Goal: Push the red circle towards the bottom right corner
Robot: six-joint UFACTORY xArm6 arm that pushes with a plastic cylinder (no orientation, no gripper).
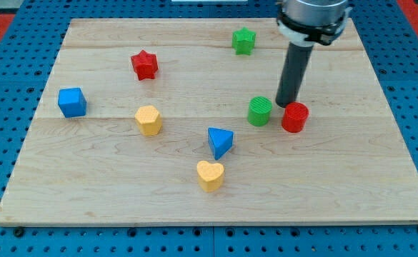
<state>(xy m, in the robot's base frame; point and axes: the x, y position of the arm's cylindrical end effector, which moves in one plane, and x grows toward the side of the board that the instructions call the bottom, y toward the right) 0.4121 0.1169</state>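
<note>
Touching red circle (294, 117), my tip (286, 106), upper-left

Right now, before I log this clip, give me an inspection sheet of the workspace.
Surface: wooden board on blue pegboard.
Job's things: red circle right of centre, beside the green circle, apart.
Clutter: red star, green star, blue cube, yellow hexagon, blue triangle, yellow heart.
End effector: my tip just above-left of the red circle, between the circles; contact unclear.
Cables: nothing seen.
Surroundings: blue pegboard.
</note>
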